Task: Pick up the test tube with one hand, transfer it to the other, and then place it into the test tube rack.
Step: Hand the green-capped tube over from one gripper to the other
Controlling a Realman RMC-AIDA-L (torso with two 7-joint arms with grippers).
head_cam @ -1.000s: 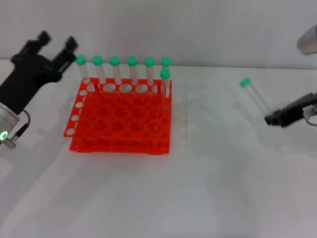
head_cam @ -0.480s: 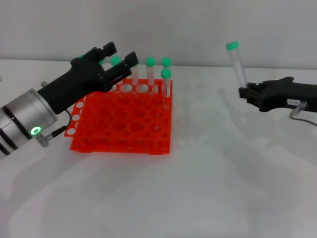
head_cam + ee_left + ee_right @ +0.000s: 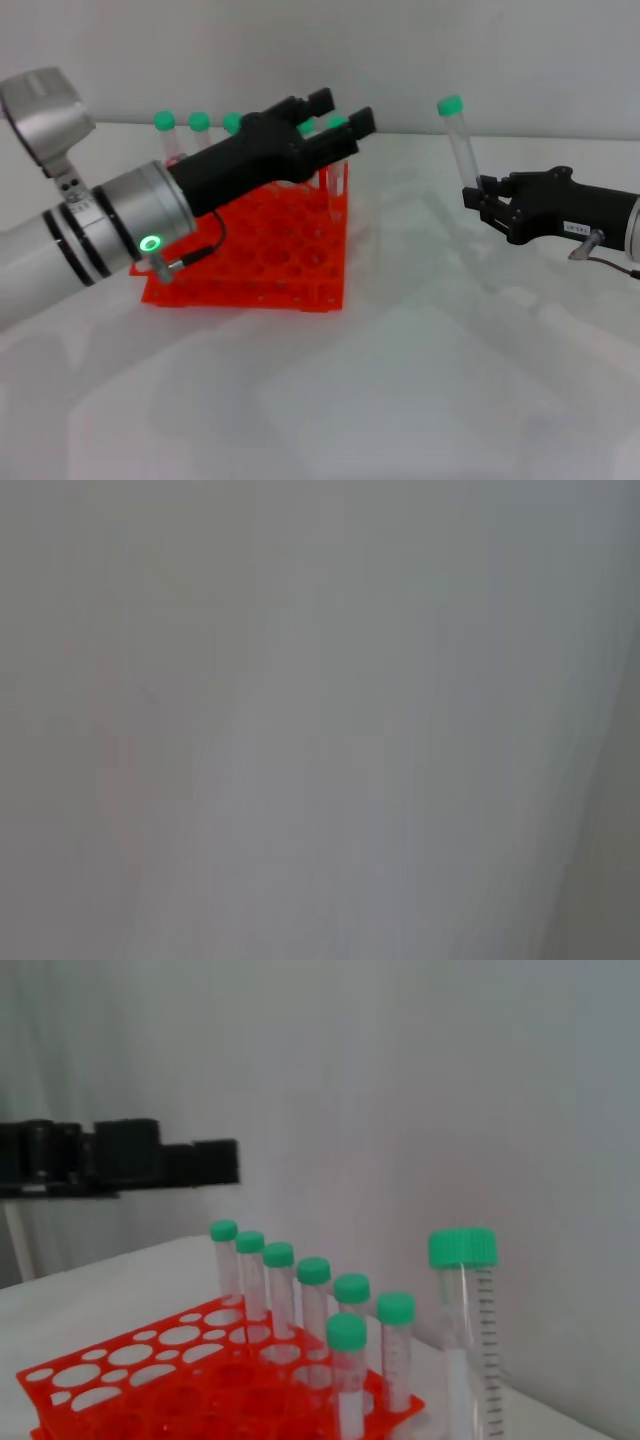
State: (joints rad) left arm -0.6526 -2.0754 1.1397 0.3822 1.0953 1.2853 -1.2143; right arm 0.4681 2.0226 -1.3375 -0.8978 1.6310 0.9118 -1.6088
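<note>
A: Where is the tube (image 3: 460, 140) sitting?

B: The right gripper (image 3: 487, 203) is pinching it by its lower end, holding it nearly upright above the table (image 3: 420, 380), green cap on top. It is off to the right of the rack (image 3: 250, 260), well apart from it. In the right wrist view the tube (image 3: 468, 1330) is standing close to the lens, graduation marks showing.

A: And the left gripper (image 3: 335, 120)?

B: It is reaching over the rack's back corner, fingers (image 3: 352, 122) spread and pointing toward the tube, with a clear gap between them and it. Its cuff is glowing green.

A: What is the rack holding?

B: Other green-capped tubes (image 3: 300, 1305) are standing along its far row, plus one in front at the corner. The left wrist view is showing only blank grey.
</note>
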